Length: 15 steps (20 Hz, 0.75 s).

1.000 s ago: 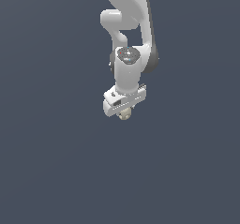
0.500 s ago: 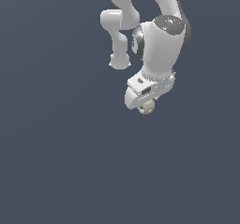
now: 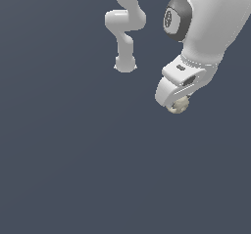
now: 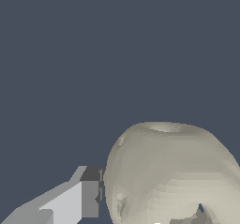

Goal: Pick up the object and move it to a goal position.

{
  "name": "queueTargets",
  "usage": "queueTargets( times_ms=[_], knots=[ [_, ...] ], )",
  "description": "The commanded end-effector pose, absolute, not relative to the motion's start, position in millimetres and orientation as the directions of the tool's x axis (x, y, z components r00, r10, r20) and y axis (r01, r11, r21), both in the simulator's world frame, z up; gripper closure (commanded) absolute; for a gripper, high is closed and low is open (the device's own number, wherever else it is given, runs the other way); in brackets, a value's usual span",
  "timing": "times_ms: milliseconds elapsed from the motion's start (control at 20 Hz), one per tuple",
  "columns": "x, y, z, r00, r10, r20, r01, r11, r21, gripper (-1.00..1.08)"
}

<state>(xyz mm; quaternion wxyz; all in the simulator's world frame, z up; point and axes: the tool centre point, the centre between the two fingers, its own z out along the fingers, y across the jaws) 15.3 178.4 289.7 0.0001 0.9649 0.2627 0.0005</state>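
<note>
In the wrist view the object (image 4: 168, 176), a cream ball with faint darker mottling, fills the near field, and one grey finger pad (image 4: 90, 198) presses against its side. That contact reads as a clamp: the gripper (image 3: 177, 102) is clenched on the object, whose lower half peeks out beneath the white hand in the exterior view. The object sits tucked right under the hand, between the fingers, so it looks secure for carrying. Beyond the gripper, the bulky wrist link rises toward the exterior view's right. Farther back from the gripper, toward the exterior view's left, stands the robot base (image 3: 125, 27). No goal marker shows, so I judge the carry to be under way, not finished
</note>
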Motion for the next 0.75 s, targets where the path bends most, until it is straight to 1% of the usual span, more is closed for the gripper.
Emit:
queueTargets(
  times_ms=[0,350,700],
  knots=[
    [20,189,301,0.863,0.506,0.000,0.506,-0.863,0.000,1.08],
    [27,207,319,0.863,0.506,0.000,0.506,-0.863,0.000,1.08],
    [30,212,324,0.863,0.506,0.000,0.506,-0.863,0.000,1.08]
  ],
)
